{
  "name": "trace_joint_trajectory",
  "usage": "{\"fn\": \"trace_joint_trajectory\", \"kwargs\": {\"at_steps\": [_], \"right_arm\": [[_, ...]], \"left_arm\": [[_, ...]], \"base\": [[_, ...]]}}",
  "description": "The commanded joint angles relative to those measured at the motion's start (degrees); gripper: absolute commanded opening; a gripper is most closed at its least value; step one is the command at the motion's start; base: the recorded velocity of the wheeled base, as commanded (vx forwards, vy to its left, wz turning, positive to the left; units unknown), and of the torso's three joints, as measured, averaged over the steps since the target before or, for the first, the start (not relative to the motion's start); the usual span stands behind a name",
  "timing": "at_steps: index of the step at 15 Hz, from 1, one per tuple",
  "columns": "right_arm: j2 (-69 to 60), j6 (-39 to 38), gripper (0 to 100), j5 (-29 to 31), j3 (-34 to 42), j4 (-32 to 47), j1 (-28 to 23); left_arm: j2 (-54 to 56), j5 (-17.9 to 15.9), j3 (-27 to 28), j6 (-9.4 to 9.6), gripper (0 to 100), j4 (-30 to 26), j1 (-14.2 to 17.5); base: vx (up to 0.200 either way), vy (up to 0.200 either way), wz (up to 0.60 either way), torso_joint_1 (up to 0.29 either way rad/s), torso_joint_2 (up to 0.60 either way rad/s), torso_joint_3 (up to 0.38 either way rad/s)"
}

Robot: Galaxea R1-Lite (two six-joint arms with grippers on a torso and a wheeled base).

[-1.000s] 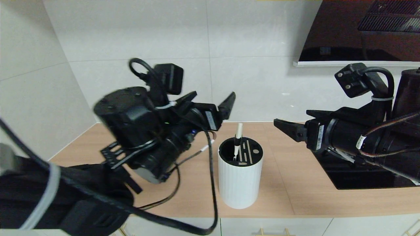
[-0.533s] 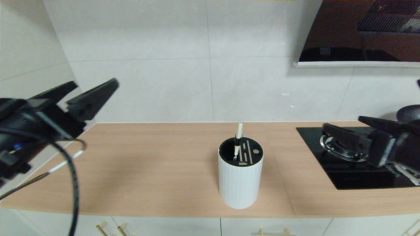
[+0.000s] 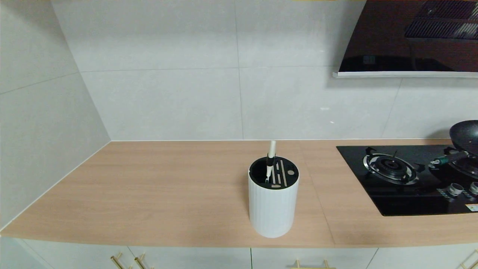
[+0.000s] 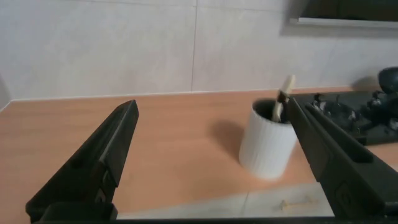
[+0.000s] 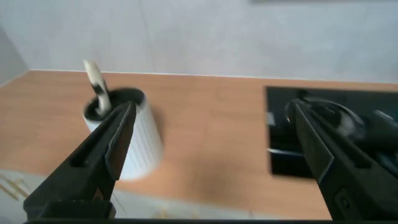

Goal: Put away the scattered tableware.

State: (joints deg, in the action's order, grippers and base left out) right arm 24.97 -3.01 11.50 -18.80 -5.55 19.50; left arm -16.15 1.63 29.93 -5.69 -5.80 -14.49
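Holder (image 3: 273, 209) stood near the counter's (image 3: 168, 186) front edge, a utensil (image 3: 270, 158) standing in it. Left tool (image 4: 210, 107) and right tool (image 5: 211, 109) both gaped wide.

Holder (image 3: 273, 203) stood on the countertop (image 3: 168, 186) near its front edge, utensil (image 3: 271, 157) stood inside it toward nine o'clock, hob (image 3: 403, 194) lay at the holder's three o'clock, pan (image 3: 465, 132) sat on the hob at two o'clock, hood (image 3: 410, 33) hung above the hob.

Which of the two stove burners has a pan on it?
The right-hand burner, at the head view's edge: a black pan sits on it. The left burner, nearer the white holder, is bare.
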Motion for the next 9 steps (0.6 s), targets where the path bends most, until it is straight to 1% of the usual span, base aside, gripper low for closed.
{"fn": "trace_joint_trajectory", "kwargs": {"at_steps": [1,2,3,4,5,6,7,8,9], "right_arm": [[-16.27,1.52,100,0.02,1.4,8.62,-4.21],[-18.55,2.57,100,-0.25,1.84,9.77,-8.25],[-19.17,2.92,100,-0.69,1.92,10.29,-9.57],[-19.17,3.01,100,-1.21,2.54,10.29,-11.86],[-19.43,3.01,100,-1.3,3.42,10.29,-15.02],[-20.31,3.1,100,-1.56,3.94,10.38,-16.78],[-22.33,3.27,100,-3.23,5.09,10.82,-19.15],[-23.56,3.19,100,-5.34,6.67,10.56,-20.21],[-24.09,3.19,100,-5.61,9.04,10.2,-20.12]], "left_arm": [[10.7,2.41,-0.13,-0.02,100,-2.81,2.37],[10.7,5.49,0.04,0.16,100,-2.2,3.07],[10.7,5.66,-0.13,0.16,100,-2.11,3.86],[10.7,5.84,-0.75,0.51,100,-2.11,6.15],[10.7,7.59,-2.77,0.6,100,-1.4,9.22],[11.93,7.86,-3.74,1.12,100,-1.14,12.21],[16.15,5.57,-6.02,4.11,100,-1.67,14.14],[16.15,6.28,-8.04,5.96,100,-1.23,14.14],[16.15,8.56,-9.71,5.08,100,-0.7,14.14]], "base": [[0.0,0.0,0.0,0.0,0.0,0.0],[0.0,0.0,0.0,0.0,0.0,0.0],[0.0,0.0,0.0,0.0,0.0,0.0],[0.0,0.0,0.0,0.0,0.0,0.0],[0.0,0.0,0.0,0.0,0.0,0.0],[0.0,0.0,0.0,0.0,0.0,0.0],[0.0,0.0,0.0,0.0,0.0,0.0],[0.0,0.0,0.0,0.0,0.0,0.0],[0.0,0.0,0.0,0.0,0.0,0.0]]}}
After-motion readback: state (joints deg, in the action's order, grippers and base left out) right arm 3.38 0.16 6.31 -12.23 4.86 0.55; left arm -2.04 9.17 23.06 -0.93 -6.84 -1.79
